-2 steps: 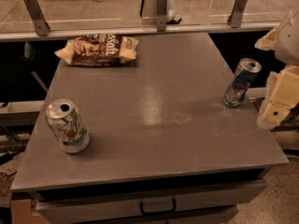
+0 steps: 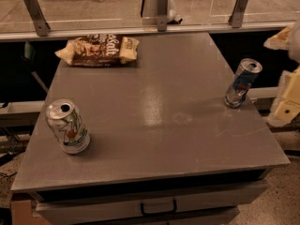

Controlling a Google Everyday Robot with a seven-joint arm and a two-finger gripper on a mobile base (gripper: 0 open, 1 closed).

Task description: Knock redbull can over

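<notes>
Upright redbull can (image 2: 243,83); hand (image 2: 287,108) near it.

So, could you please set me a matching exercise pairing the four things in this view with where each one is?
Things:
1. redbull can
2. white can
3. snack bag
4. gripper

Places:
A. far left of the table
B. off the table, beyond its right edge
C. near left of the table
D. on the table, close to its right edge

Pairs: 1-D, 2-C, 3-A, 4-B.
</notes>
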